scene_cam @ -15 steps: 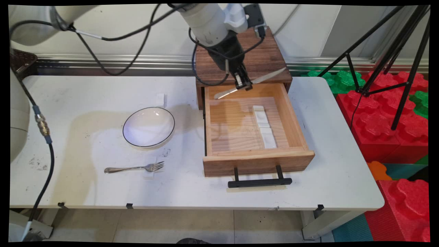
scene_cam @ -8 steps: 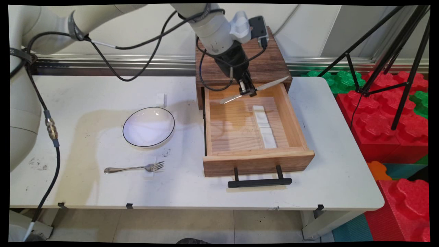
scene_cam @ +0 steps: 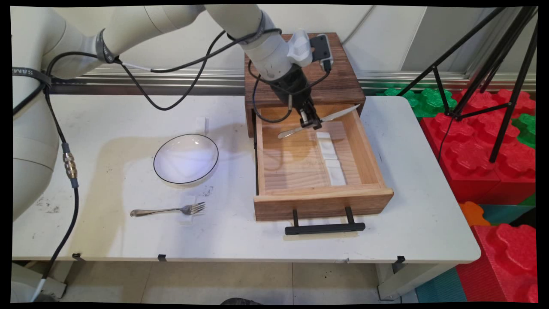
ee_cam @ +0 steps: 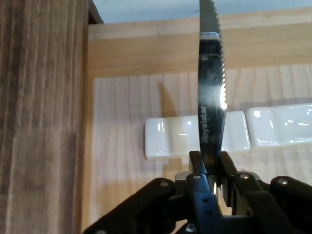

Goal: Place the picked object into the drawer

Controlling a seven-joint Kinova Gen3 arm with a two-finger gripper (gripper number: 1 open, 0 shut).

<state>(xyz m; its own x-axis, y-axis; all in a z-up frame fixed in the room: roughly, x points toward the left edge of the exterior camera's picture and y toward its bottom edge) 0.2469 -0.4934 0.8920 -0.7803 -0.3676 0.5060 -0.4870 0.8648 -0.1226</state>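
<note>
We start with the white table (scene_cam: 407, 206), which carries everything. At about one o'clock from its middle sits the wooden cabinet (scene_cam: 334, 81), its drawer (scene_cam: 321, 206) pulled fully out toward us — open so that its floor is reachable from above. On that floor, toward the drawer's three o'clock side, two white ceramic rests (scene_cam: 331, 159) lie end to end, placed, we judge, to keep cutlery off the wood. At nine o'clock from the drawer stands the white plate (scene_cam: 186, 159), and at six o'clock from the plate lies the fork (scene_cam: 169, 210), its tines propped on a small white rest.

The gripper (scene_cam: 310, 123) hangs over the drawer's far end, fingers (ee_cam: 197, 173) closed tight on the knife (scene_cam: 319, 121) near its middle. The knife is held level and clear of the wood — just above the far rest, its serrated blade (ee_cam: 212, 73) on edge in the hand view.
</note>
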